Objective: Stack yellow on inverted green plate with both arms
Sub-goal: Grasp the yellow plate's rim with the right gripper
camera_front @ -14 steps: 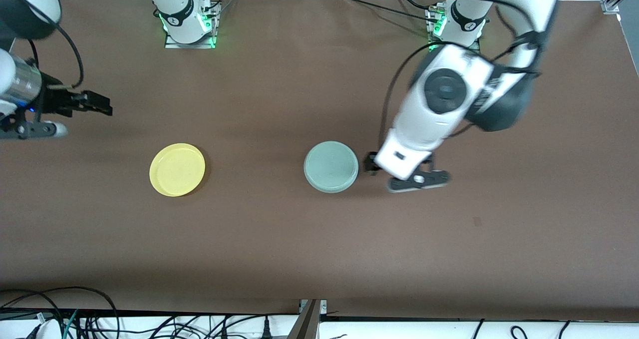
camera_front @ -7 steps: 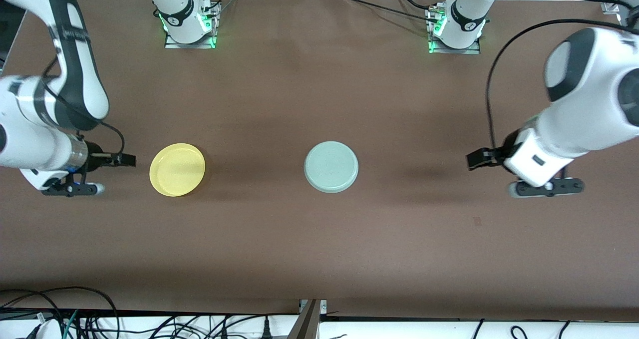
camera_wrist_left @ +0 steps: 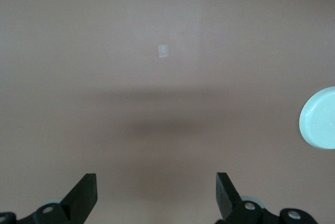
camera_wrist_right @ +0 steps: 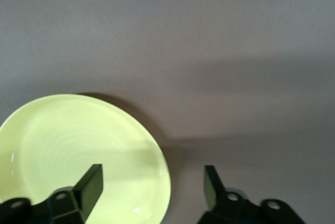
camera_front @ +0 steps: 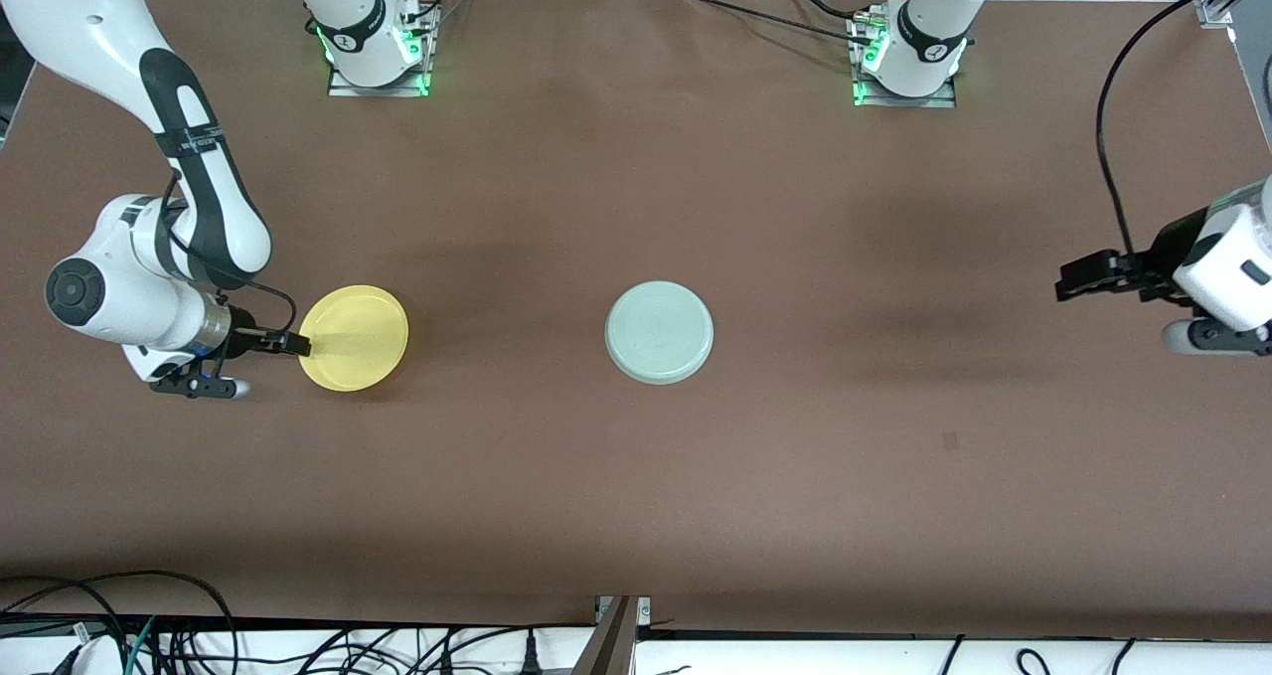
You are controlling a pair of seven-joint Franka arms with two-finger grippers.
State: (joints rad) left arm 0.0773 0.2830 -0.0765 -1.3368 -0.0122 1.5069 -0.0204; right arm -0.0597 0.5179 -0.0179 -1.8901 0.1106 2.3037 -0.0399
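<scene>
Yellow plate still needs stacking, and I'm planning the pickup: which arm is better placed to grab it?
Right. The right gripper is at the yellow plate rim, fingers open. The left gripper hangs open at the left arm's end, away from both it and the green plate.

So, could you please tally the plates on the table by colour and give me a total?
Yellow plates: 1, the yellow plate, toward the right arm's end of the table.
Pale green plates: 1, the green plate, lying rim down near the table's middle.
Total: 2 plates.
</scene>
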